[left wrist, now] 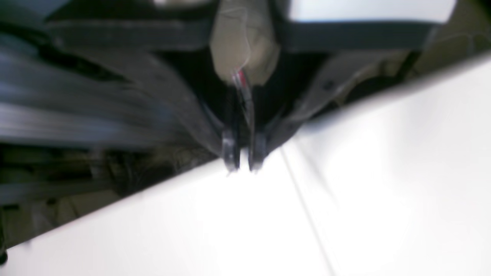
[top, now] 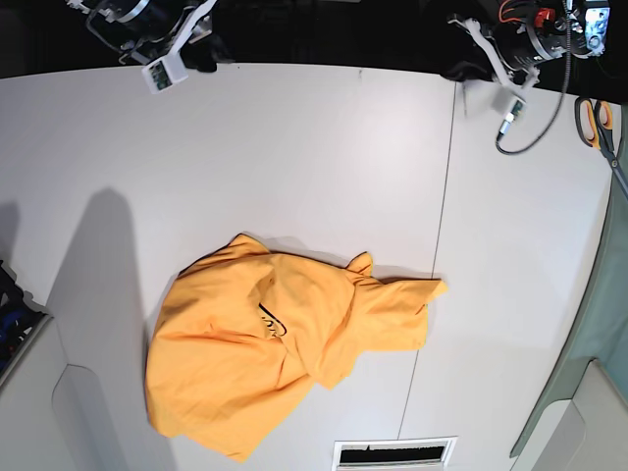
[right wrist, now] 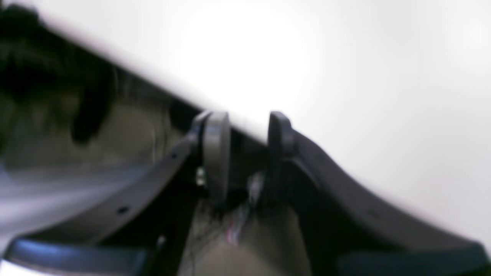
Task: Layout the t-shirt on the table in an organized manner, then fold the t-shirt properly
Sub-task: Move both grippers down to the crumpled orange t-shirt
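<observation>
While both arms sat at the far edge of the desk (top: 294,147), the t-shirt (top: 275,343) lay crumpled near the middle front, partly across the dark seam (top: 432,294), well apart from either arm. Orange-handled scissors (top: 597,123) lay by the grey-green panel (top: 599,324); a slotted white plate (top: 394,452) sat just beside the shirt's front. Left gripper (left wrist: 243,165): jaws narrow, holding nothing. Right gripper (right wrist: 247,122): jaws parted, empty. The shirt's neck mark was unreadable.
</observation>
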